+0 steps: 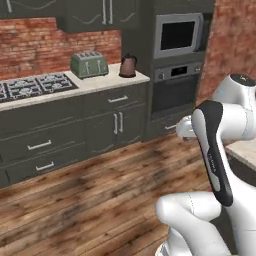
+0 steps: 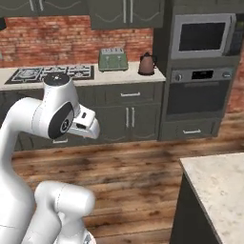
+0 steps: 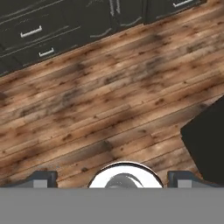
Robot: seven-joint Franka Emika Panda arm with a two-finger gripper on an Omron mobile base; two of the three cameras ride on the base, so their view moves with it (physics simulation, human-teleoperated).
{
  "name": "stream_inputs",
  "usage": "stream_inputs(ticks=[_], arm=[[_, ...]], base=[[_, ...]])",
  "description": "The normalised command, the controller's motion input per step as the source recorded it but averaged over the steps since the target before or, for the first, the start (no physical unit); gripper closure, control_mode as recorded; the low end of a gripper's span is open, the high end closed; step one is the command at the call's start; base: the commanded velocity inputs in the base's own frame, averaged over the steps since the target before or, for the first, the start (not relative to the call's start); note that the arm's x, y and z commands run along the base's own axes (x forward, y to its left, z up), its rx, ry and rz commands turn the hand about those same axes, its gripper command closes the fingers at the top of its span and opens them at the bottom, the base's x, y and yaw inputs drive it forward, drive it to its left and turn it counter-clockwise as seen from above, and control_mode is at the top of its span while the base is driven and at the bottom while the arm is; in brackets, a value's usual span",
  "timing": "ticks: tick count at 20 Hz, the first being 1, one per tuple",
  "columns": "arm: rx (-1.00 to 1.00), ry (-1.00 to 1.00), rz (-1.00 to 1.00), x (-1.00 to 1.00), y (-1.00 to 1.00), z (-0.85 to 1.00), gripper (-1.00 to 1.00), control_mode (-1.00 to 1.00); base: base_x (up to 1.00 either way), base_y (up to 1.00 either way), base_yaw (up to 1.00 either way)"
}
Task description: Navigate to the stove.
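The stove [image 1: 35, 86] is a flat black gas cooktop with silver burners under silver-grey grates. It is set into the light counter at the far left, across the wooden floor from me. In the right base view the stove [image 2: 52, 73] lies at the upper left, partly behind my arm. My gripper [image 3: 113, 179] points down at the floor, its two dark fingertips [image 3: 41, 178] set wide apart and open with nothing held.
A green toaster [image 1: 89, 64] and a dark red kettle [image 1: 128, 66] stand on the counter right of the stove. The tall wall oven [image 1: 177, 75] rises further right. An island counter [image 2: 219, 186] stands close at my right. Open wooden floor [image 1: 100, 190] lies ahead.
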Motion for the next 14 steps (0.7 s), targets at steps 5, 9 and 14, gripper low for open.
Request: stream_inputs(ticks=[5, 9, 14], arm=[[0.0, 0.0, 0.0, 0.0, 0.0, 0.0, -1.0, 1.0], [0.0, 0.0, 0.0, 0.0, 0.0, 0.0, -1.0, 1.0], [0.0, 0.0, 0.0, 0.0, 0.0, 0.0, -1.0, 1.0]], base=[[0.73, 0.09, 0.79], [1.0, 0.44, 0.26], [1.0, 0.03, 0.0]])
